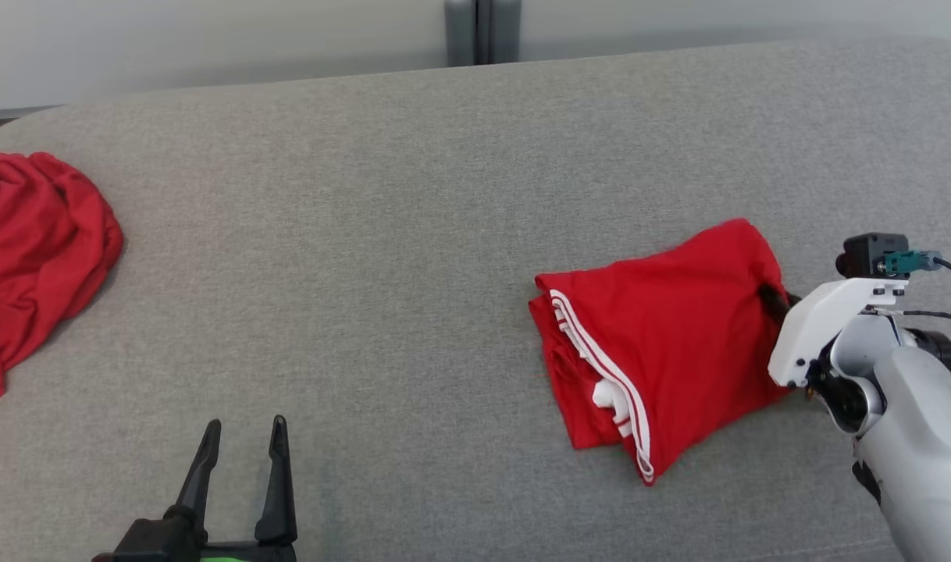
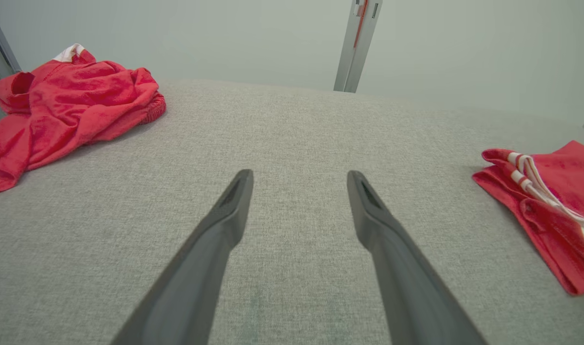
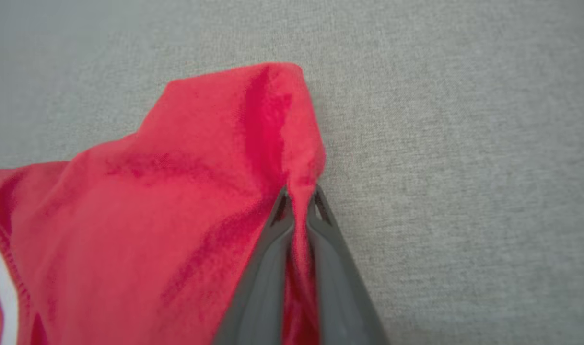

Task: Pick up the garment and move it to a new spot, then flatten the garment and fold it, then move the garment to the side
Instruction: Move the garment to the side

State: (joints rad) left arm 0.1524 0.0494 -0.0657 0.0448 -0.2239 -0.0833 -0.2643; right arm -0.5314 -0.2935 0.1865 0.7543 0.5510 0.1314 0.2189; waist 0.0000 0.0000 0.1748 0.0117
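Garment (image 1: 663, 336): red with white stripes (image 1: 600, 359) along one edge, lying as a compact layered bundle on the right part of the counter (image 1: 366, 234), close to the robot's right arm.
Right hand (image 3: 299, 201): clamped narrow on a pinch of cloth at the bundle's right edge. In the right wrist view a ridge of red fabric runs up between the two fingers (image 3: 330, 268).
Left hand (image 1: 245, 425): spread wide and holding nothing, low over bare counter at the near left, well apart from the bundle.
Other cloth: a second red heap (image 1: 30, 250) lies crumpled at the far left edge, with neither hand near it.
Done, as it looks: the bundle lies in stacked layers with the striped edge doubled over, so the relocating, flattening and folding appear finished.
Step in hand: probably the last one, moving the folded piece aside. The grip is made, but the bundle rests fully on the counter and is not lifted.
Left to do: carry or slide it to the side, then let go.
Risk: the pinch takes only one edge, so a pull could drag the top layers and loosen the fold. A low, slow move seems safer.
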